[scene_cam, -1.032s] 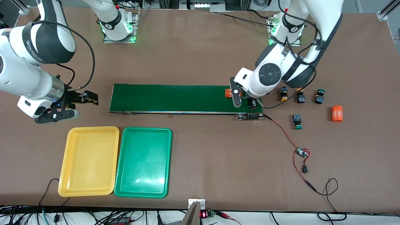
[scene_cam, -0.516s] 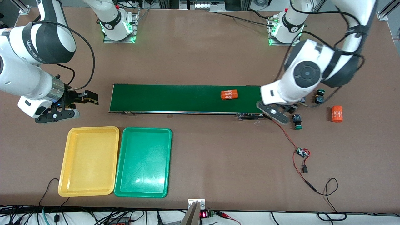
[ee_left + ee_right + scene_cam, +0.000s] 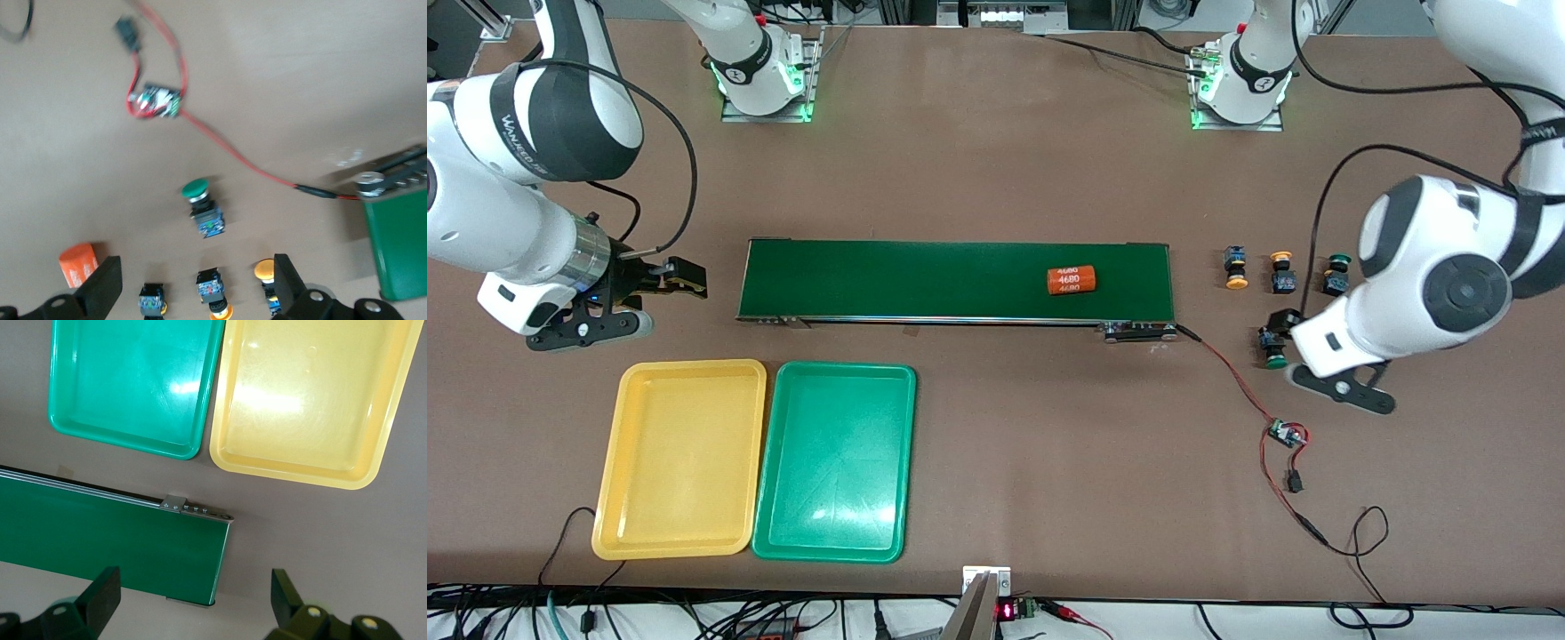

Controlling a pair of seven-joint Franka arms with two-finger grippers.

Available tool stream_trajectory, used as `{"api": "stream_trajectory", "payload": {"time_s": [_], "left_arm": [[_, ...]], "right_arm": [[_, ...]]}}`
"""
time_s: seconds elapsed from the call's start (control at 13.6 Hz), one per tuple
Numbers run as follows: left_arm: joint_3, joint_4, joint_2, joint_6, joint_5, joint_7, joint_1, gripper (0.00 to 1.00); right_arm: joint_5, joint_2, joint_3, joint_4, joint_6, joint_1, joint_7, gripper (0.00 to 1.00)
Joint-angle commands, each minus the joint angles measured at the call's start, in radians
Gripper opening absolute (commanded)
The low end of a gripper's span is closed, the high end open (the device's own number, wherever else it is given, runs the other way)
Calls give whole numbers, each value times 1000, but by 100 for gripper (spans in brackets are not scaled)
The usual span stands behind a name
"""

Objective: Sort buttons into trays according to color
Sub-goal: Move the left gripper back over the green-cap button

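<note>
Hovering over the cluster of buttons at its own end of the table, the left gripper [image 3: 193, 290] has its jaws spread wide with nothing between them. Right under it in the left wrist view sits a green button [image 3: 202, 208], lying on its side, cap pointing away from the fingers. Closer in to the fingers there's a row of three more: a yellow button [image 3: 265, 275] by one finger, another yellow button [image 3: 215, 299] in the middle, and a third button [image 3: 151, 300] by the other finger, cap colour not clear from that view. In the front view that one is the second green button [image 3: 1336, 274]. An orange cylinder [image 3: 79, 263] sits just outside that finger. A small circuit board [image 3: 155, 101] on red wire [image 3: 227, 148] lies on the table past the green button.

The right gripper [image 3: 193, 603] waits at the other end, jaws also wide apart and holding nothing, hanging over the end of the belt [image 3: 107, 537]. Past the belt from it are the green tray [image 3: 130, 383] and yellow tray [image 3: 307, 400], side by side and touching. Another orange cylinder [image 3: 1071, 280] rides on the belt, well apart from either gripper.
</note>
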Motion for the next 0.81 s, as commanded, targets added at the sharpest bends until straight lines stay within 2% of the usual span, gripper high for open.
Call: {"api": "stream_trajectory", "payload": {"time_s": [0.0,0.22,0.37,0.52,0.59,0.74], "left_arm": [[-14,-26,42,-11,16,-204,38,100],[-16,-217,36,207,14,-283,97,100],[-21,-351,34,417,14,-286,152,100],[-18,-472,36,617,14,-327,161,100],[-16,-515,36,677,17,-361,161,100],[-14,-549,42,714,25,-372,161,100]], "right_arm": [[6,1,1,7,-11,-3,4,100],[6,1,1,7,-13,-5,3,100],[6,1,1,7,-13,-5,4,100],[6,1,1,9,-11,-5,4,100],[6,1,1,7,-11,-5,4,100],[8,1,1,9,-11,-5,4,100]]}}
